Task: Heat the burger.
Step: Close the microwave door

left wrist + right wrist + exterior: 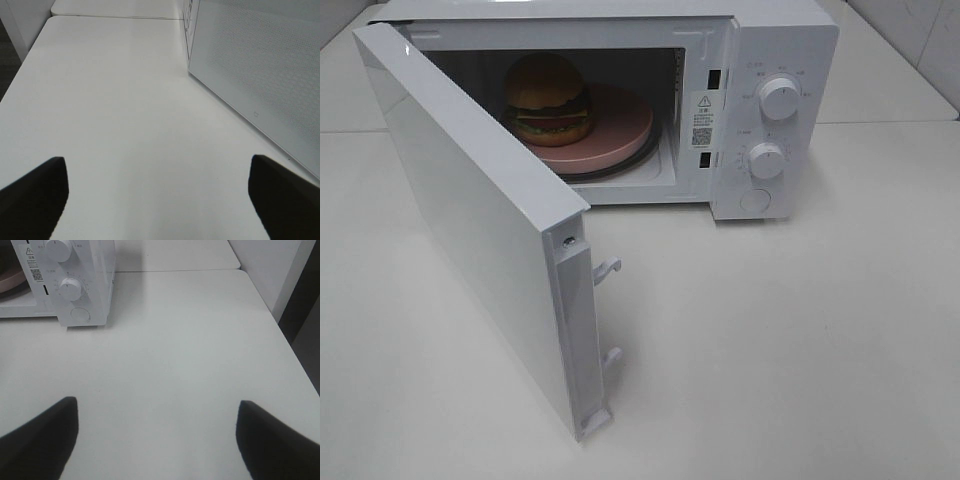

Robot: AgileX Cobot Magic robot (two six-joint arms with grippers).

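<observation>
**High camera:** The small, glossy tan-bunned toy burger (548, 98) sits on a round pink plate (620, 135) inside the boxy white microwave (790, 35) near the far edge of the white counter (800, 350). Its white hinged door (470, 220) stands wide open. The likely step is to press that door's outer face squarely and slowly, so the oven does not slide. Neither arm shows, and the dial lettering is unreadable.

**Left wrist:** The left gripper (159, 200), spread and empty, hangs beside the door's outer panel. The burger is unseen.

**Right wrist:** The right gripper (157, 437), also spread and empty, faces bare white counter. Only a sliver of the plate shows.
</observation>
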